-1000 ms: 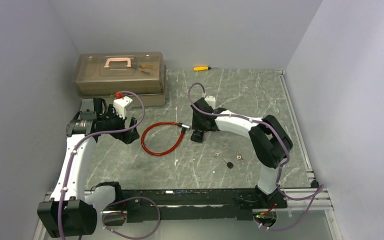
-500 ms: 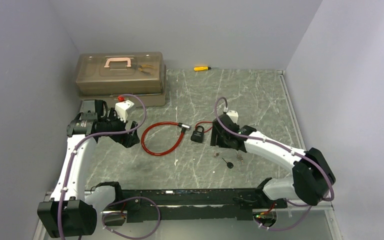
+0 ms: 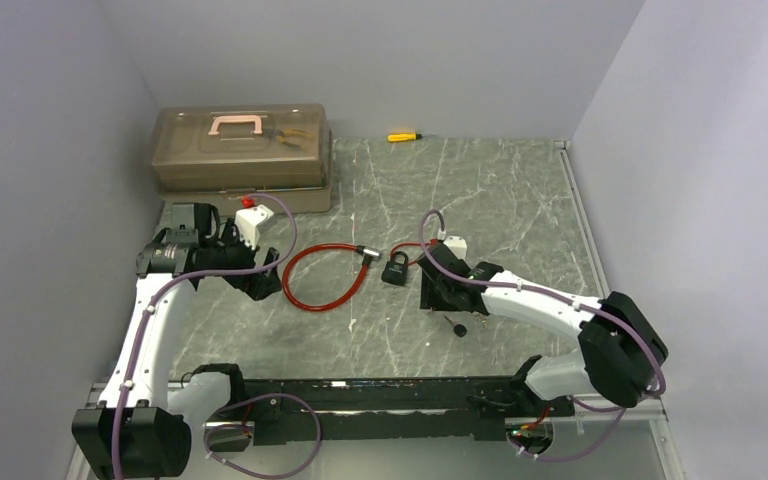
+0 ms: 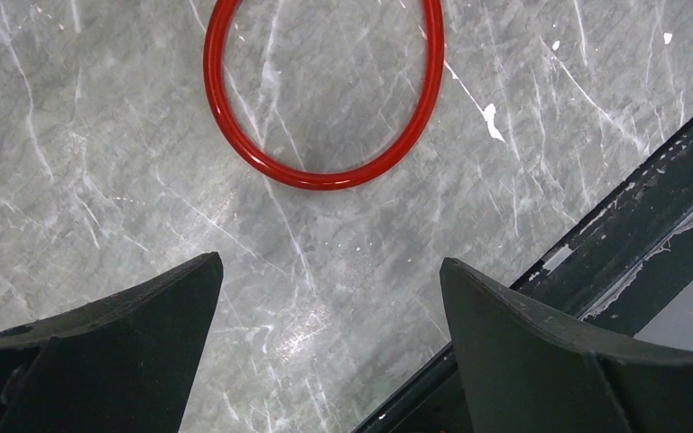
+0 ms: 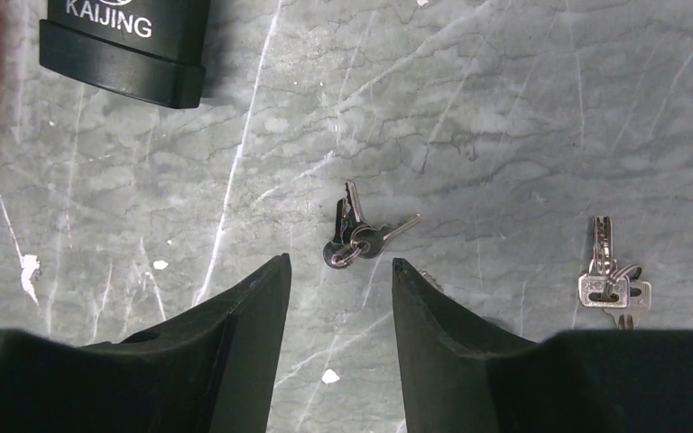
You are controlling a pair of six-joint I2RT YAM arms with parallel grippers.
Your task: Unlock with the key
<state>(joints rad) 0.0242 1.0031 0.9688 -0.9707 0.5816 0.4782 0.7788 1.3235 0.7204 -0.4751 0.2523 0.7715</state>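
Brownish see-thru toolbox (image 3: 241,158) w/ pink handle (image 3: 236,124) sits at approx 10 o'clock on the grey marble-look tabletop (image 3: 500,190), lid down, backed into the far-left corner. Small yellow screwdriver (image 3: 404,136) lies at 12 o'clock, close to the back wall (image 3: 380,60), well apart from the box. Black rail (image 3: 390,392) runs along the 6 o'clock edge.

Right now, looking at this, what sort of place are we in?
Probably a robot test cell in a lab: a marble-look tabletop boxed in by plain grey walls, with a toolbox and a screwdriver at the back.
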